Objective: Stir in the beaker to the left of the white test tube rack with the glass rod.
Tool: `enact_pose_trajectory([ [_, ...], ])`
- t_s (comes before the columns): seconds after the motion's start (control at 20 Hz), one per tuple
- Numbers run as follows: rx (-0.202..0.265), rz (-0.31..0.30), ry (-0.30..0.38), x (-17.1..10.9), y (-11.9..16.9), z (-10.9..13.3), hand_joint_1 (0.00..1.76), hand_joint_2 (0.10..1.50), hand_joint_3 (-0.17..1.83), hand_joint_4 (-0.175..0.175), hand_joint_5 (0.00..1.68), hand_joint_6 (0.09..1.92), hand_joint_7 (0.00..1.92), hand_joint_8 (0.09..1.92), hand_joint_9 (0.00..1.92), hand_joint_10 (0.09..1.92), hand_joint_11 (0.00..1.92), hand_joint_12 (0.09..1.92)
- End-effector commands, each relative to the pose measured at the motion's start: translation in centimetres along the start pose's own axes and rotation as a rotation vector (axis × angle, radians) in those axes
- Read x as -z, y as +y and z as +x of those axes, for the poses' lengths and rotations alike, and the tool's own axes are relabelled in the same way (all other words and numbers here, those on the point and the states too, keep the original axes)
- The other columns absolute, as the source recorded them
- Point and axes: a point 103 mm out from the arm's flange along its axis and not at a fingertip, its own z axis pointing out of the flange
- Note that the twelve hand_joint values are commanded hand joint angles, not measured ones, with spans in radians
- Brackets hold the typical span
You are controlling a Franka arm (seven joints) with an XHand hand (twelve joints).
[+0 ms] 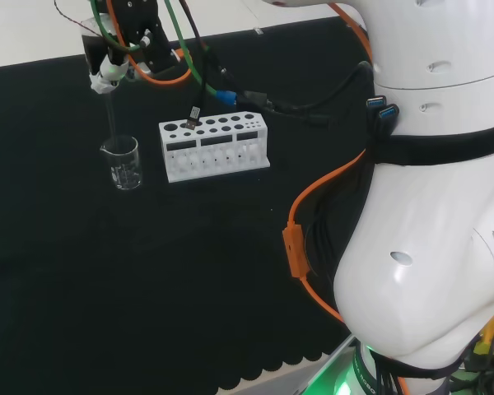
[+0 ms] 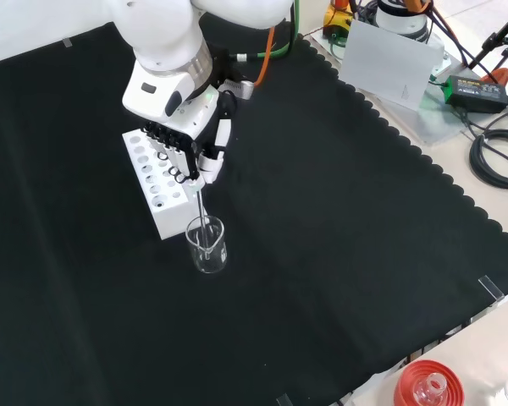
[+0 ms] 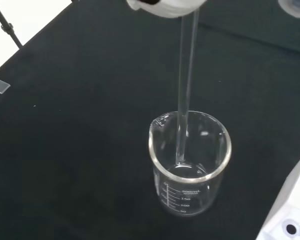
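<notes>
1. The clear glass beaker [image 1: 124, 163] sits on the black cloth [image 1: 148, 288], just beside the white plastic test tube rack [image 1: 214, 148], at the rack's 9 o'clock in the head view.
2. In the front view the beaker [image 2: 207, 245] is right under the black and white robot hand [image 2: 199, 139], at about its 6 o'clock.
3. The hand's fingers are curled round the top of a thin clear glass rod [image 2: 203, 211], so it's gripping that.
4. The rod [image 3: 185, 90] hangs close to upright, its lower end inside the beaker [image 3: 190, 170], well below the rim. Can't tell whether the tip touches the bottom.
</notes>
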Motion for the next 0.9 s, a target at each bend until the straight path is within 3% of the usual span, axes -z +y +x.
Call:
enact_pose_trajectory([
  [0.05,-0.016,0.000,0.005,0.0,-0.3,-1.3,1.33,1.03,-0.17,-0.175,1.41,0.09,1.54,0.25,1.77,0.27,1.57,0.71],
  [0.9,-0.017,0.019,0.012,-1.0,-2.0,-0.7,1.33,1.03,-0.17,-0.175,1.41,0.09,1.54,0.25,1.77,0.27,1.58,0.71],
])
